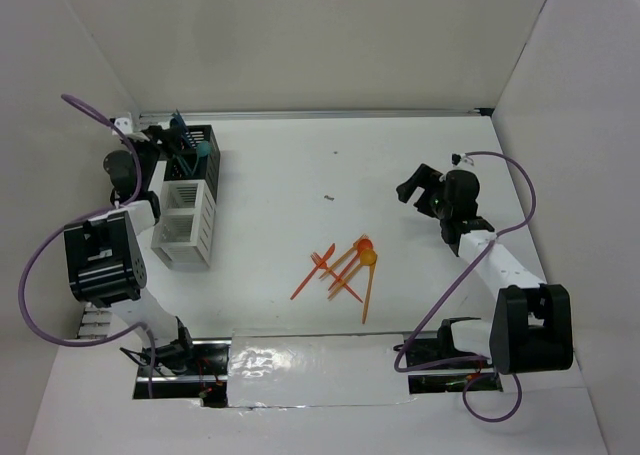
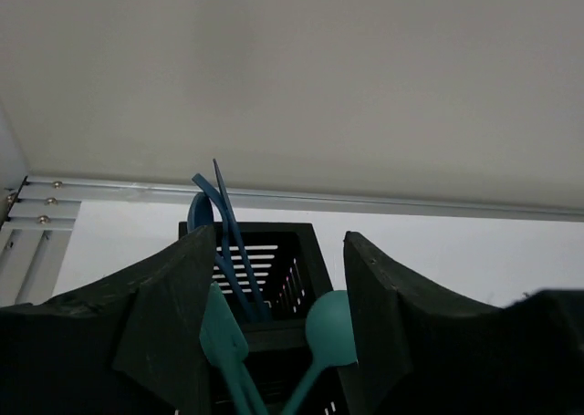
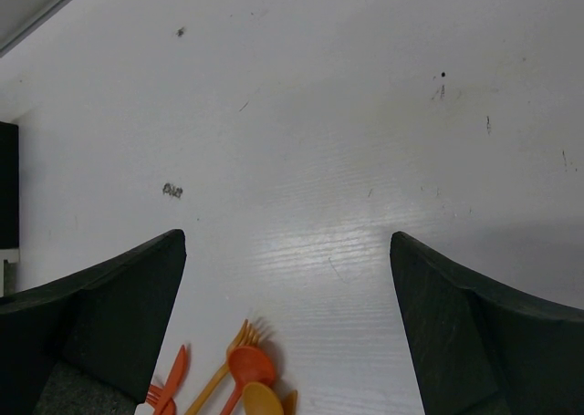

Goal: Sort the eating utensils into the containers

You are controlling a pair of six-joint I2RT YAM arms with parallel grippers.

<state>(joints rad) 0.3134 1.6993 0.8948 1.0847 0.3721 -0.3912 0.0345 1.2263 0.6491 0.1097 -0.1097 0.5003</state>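
Drop-off step, by appearance: the left gripper [image 2: 278, 278], jaws apart, hangs over the black bin [image 2: 274, 229] at ten o'clock, teal spoon [image 2: 328, 328] and teal knife [image 2: 222, 328] standing inside; next, the right gripper [image 3: 287, 251], wide and empty at three o'clock, should lower onto the orange utensils [image 1: 345, 265] at centre

Bright, even light from overhead, with faint, soft shadows.
The white bench [image 1: 300, 165] is evenly lit, and a shiny strip [image 1: 300, 360] at its near edge glares. In both wrist views the close, dark jaws are underexposed and slightly blurred.
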